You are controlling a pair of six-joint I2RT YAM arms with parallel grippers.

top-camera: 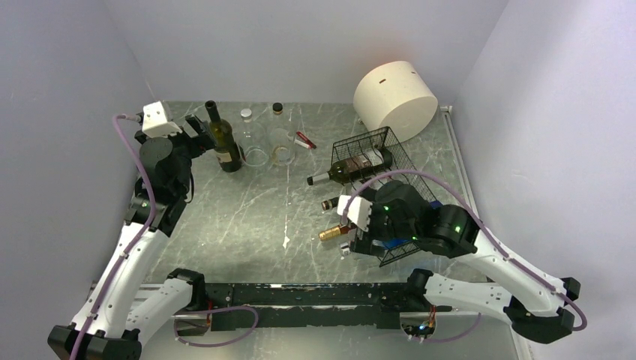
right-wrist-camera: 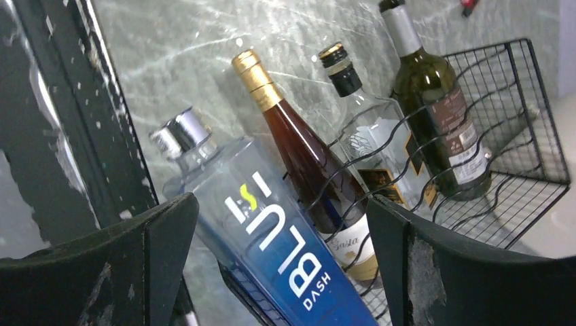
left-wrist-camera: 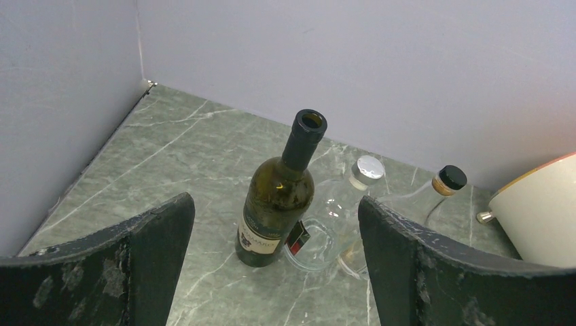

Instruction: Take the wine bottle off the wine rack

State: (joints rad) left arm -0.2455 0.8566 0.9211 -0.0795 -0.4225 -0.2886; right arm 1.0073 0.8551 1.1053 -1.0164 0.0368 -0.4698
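**Both pincers released; wine bottle on the rack**

Right pincer (right-wrist-camera: 280, 202): jaws spread wide, grasping nothing; it hangs over the near end of the wine rack (top-camera: 390, 154), looking down the row of bottles.

Rack sits right of centre on the counter (top-camera: 240, 217); four bottles lie in it side by side, necks poking out toward the left arm's side. Nearest the arm bases is a blue bottle (right-wrist-camera: 272, 238) with a silver cap, right under the spread jaws; can't tell if a finger touches it. Next an amber bottle (right-wrist-camera: 299, 142) with a gold top; then a clear bottle (right-wrist-camera: 370, 129) with a black cap. The green wine bottle (right-wrist-camera: 435, 95) is at the far end, lying down, body inside the wire.

Left pincer (left-wrist-camera: 273, 202): also released, nothing in it; it faces a dark bottle (left-wrist-camera: 278, 204) standing upright at the far left of the counter, mouth uncorked. Two clear bottles (top-camera: 251, 139) sit just beside it. A cream cylinder (top-camera: 395, 97) lies behind the rack in the far right corner.
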